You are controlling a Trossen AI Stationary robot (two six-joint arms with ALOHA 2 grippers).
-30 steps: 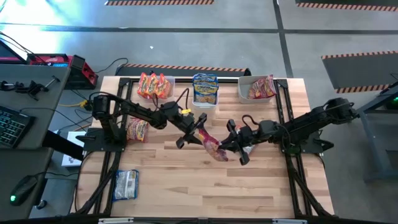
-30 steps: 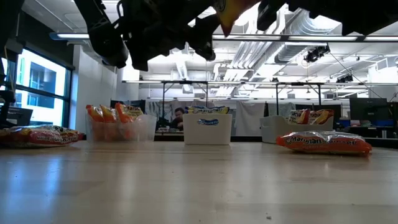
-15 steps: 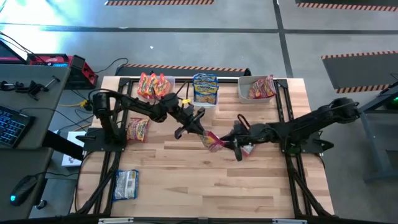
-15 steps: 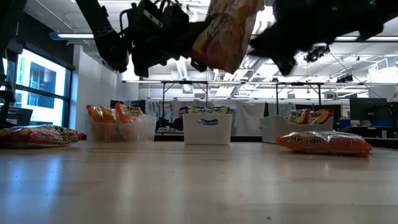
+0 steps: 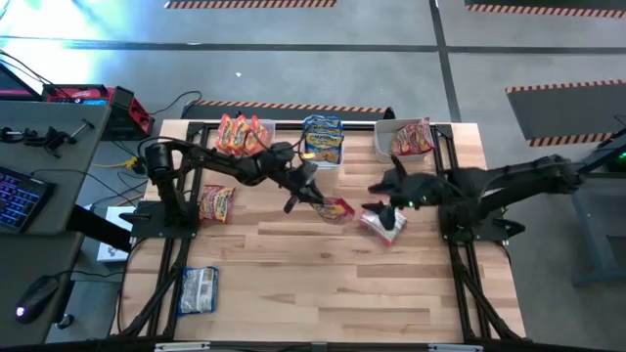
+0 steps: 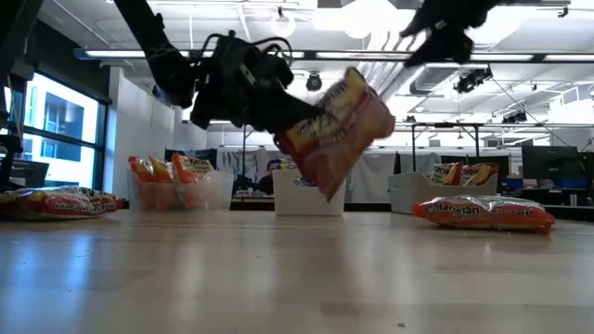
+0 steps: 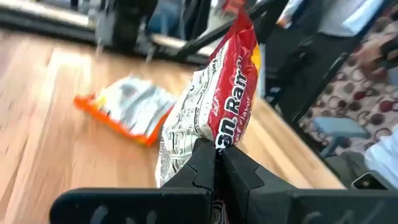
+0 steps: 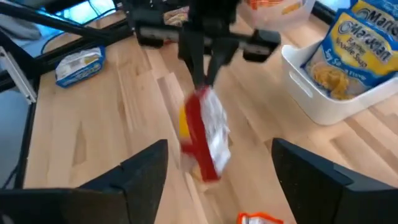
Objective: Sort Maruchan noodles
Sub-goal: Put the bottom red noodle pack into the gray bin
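My left gripper (image 5: pixel 311 196) is shut on a red-and-white Maruchan noodles packet (image 5: pixel 338 208) above the table's middle; the low view shows the packet (image 6: pixel 334 125) clear of the wood. My right gripper (image 5: pixel 388 188) stands open to the packet's right and higher up, its fingers (image 8: pixel 149 171) wide apart with nothing between them. An orange-and-white packet (image 5: pixel 383 223) lies flat on the table below the right gripper. More packets lie flat at the left (image 5: pixel 215 202) and near left (image 5: pixel 199 289). My left gripper pinches the packet's left end (image 7: pixel 210 148) between its two fingers (image 7: pixel 239 177). The fingers come nearly level from the table's left. The packet sticks out beyond the fingertips, tilted downward, lifted clear of the table.
Three bins stand along the far edge: the left one (image 5: pixel 245 137) holds orange packets, the middle one (image 5: pixel 323 142) blue-and-white ones, the right one (image 5: pixel 406 140) red-and-white ones. Bare wood lies toward the near edge.
My left gripper has shut on the red-and-white packet and carried it toward the far edge. My right gripper, which held that packet, has opened, let go, sunk a little and drawn back toward the table's right. The packet now hangs from the left gripper alone.
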